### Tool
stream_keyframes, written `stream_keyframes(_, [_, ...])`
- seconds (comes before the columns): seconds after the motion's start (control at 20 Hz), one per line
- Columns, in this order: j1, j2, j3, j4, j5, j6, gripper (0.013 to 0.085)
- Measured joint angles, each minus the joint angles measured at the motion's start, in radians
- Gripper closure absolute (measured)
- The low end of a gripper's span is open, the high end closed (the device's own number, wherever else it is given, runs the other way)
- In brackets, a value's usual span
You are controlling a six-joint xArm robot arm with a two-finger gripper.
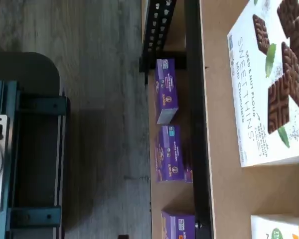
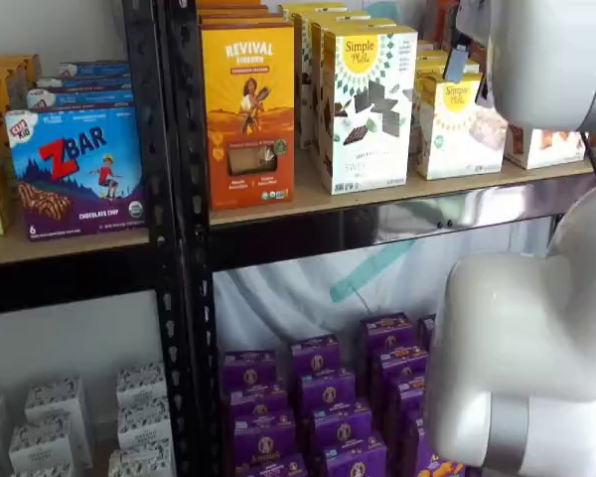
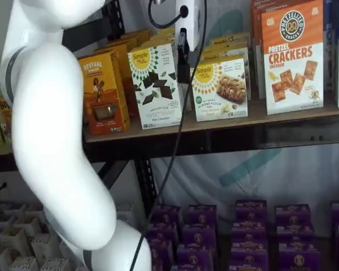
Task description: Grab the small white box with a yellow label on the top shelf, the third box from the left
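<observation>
Upper left: glossy orange carton (image 3: 104, 93), tall, rectangular. Centre: white Sweet Thins carton (image 3: 156, 86), dark brown shapes. Above centre: gripper (image 3: 183, 53), one black finger visible; jaws' state cannot be told. Right of centre: small white box (image 3: 220, 88), short, yellow-edged, on top shelf (image 3: 282, 113), tan board.

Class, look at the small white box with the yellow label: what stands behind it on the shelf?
Behind the small white box, more boxes with yellow tops stand in a row. Their fronts are covered, so how many there are cannot be told.
</observation>
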Motion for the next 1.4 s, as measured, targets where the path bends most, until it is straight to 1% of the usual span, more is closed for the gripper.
stream_keyframes(0.85, [-0.008, 0.009, -0.003, -0.002, -0.01, -0.01, 0.013])
stream_keyframes(1.4, [-0.016, 0.026, -0.026, 0.01, -0.007, -0.013, 0.013])
